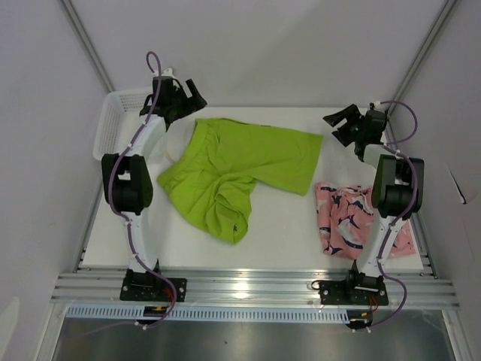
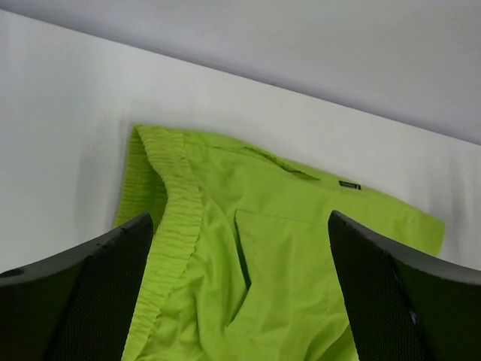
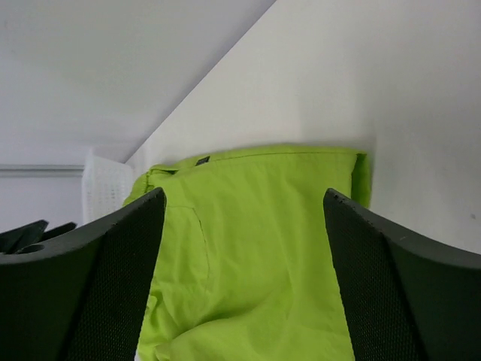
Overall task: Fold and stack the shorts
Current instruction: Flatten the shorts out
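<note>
White tabletop (image 1: 285,233) is holding both pairs: the lime green shorts (image 1: 240,169) are lying spread but rumpled mid-table, and the pink printed shorts (image 1: 349,218) are sitting bunched at the right. We are seeing the left gripper (image 1: 195,96) and right gripper (image 1: 338,128) hanging near the green pair's far corners, both spread wide and gripping nothing (wrist views agree). We are judging the first fold as not yet begun, so each claw is needing to drop and pinch its corner.

The left arm (image 1: 131,184) and right arm (image 1: 394,188) are white links with chunky black joints, a purple cable (image 1: 112,180) looping along each. Their end effector fingers (image 2: 98,301) are black, finely mesh-textured.
</note>
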Motion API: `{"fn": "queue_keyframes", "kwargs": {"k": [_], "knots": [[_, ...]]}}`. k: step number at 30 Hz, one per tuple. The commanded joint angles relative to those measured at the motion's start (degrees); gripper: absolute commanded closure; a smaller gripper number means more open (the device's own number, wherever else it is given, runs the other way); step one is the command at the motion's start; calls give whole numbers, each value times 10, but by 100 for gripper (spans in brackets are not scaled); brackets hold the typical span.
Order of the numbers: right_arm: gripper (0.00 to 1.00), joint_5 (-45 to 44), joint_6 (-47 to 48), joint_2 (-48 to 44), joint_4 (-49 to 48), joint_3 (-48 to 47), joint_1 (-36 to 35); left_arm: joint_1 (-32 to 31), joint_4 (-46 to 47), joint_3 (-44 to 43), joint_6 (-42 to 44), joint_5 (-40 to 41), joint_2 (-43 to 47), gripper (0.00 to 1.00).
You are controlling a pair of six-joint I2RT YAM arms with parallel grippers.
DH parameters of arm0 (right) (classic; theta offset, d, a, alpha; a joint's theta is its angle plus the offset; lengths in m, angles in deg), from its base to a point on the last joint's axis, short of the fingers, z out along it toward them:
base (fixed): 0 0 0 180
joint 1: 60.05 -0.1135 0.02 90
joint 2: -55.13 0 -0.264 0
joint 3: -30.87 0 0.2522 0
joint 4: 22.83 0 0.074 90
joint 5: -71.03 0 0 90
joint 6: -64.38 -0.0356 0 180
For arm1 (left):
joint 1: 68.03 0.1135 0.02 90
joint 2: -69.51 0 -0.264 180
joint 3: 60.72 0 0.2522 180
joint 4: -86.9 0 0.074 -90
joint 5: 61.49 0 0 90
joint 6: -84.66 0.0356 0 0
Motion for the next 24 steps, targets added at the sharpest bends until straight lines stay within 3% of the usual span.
{"fn": "queue_keyframes", "kwargs": {"k": [1, 7, 16, 21, 24], "knots": [[14, -65, 56, -75, 95, -17, -6, -14, -55, -11, 31, 48, 57, 1], [30, -40, 163, -161, 190, 43, -75, -54, -19, 205, 21, 84, 209, 1], [48, -111, 236, -303, 285, 139, -308, -66, 24, 459, -26, 77, 361, 2], [48, -208, 253, -303, 306, 128, -430, -66, 42, 533, -43, 73, 388, 2], [41, -266, 283, -261, 335, 86, -496, -61, 66, 569, -49, 64, 391, 2]]}}
